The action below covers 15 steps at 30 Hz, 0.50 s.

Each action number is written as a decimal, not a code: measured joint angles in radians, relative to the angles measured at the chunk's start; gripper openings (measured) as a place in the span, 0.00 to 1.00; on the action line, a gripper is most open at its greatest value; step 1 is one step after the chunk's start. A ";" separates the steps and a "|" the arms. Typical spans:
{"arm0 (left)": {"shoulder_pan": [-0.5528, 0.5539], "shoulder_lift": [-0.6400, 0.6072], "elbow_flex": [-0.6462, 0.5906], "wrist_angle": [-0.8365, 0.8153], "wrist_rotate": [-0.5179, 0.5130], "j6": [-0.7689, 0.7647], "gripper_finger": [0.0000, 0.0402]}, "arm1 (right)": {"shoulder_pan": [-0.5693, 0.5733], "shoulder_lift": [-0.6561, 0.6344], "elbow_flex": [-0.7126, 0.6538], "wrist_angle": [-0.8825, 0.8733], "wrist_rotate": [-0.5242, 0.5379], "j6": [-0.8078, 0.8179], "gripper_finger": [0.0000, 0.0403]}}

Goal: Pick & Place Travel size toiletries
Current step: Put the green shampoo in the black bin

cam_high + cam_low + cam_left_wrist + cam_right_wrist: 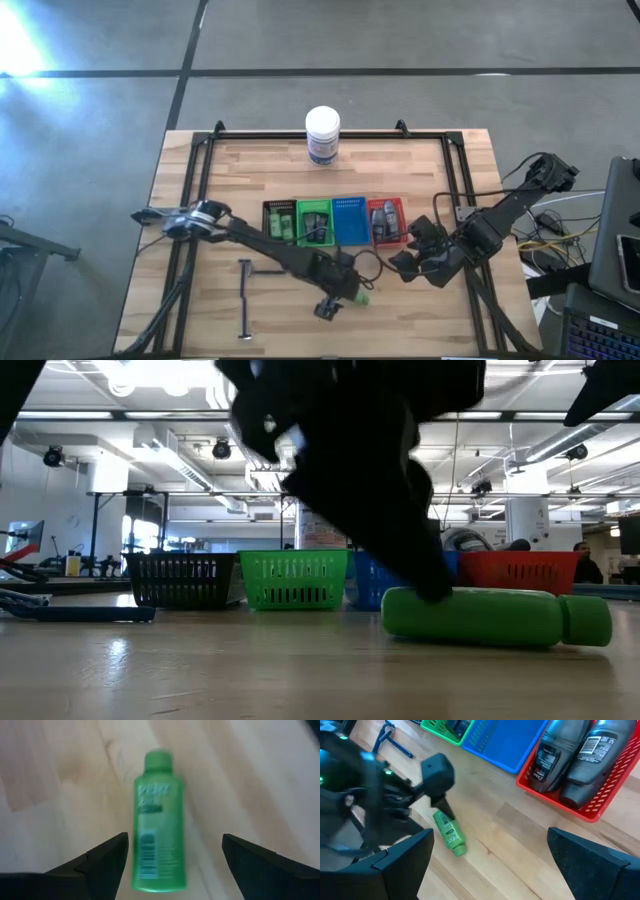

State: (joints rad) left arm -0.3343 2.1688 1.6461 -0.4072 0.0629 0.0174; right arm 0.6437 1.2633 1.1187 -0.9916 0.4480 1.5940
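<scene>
A small green bottle (157,820) lies on its side on the wooden table, seen too in the high view (362,296), the low view (490,617) and the right wrist view (450,836). My left gripper (175,865) (338,292) is open and low over it, one finger on each side of the bottle's bottom end with gaps showing. My right gripper (485,870) (412,258) is open and hovers to the right of the bottle, in front of the red tray (386,221). That tray holds two dark grey bottles (570,760).
Black (279,221), green (314,222), blue (349,220) and red trays stand in a row mid-table, just beyond both grippers. A white jar (322,135) is at the far edge. Thin dark sticks (246,298) lie near left. A metal frame (200,160) rims the table.
</scene>
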 joint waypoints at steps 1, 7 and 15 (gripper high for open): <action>0.004 0.005 -0.003 0.000 0.000 -0.001 0.81 | 0.000 0.000 0.000 -0.001 0.000 0.000 0.96; 0.021 0.012 -0.020 0.006 0.001 -0.019 0.80 | 0.000 0.000 0.000 -0.001 0.000 0.003 0.96; 0.022 0.012 -0.053 0.026 0.008 0.002 0.68 | 0.003 0.000 0.000 -0.002 0.000 -0.009 0.96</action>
State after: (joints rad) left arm -0.3121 2.1807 1.5934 -0.3814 0.0705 0.0189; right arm 0.6471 1.2633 1.1191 -0.9939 0.4477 1.5848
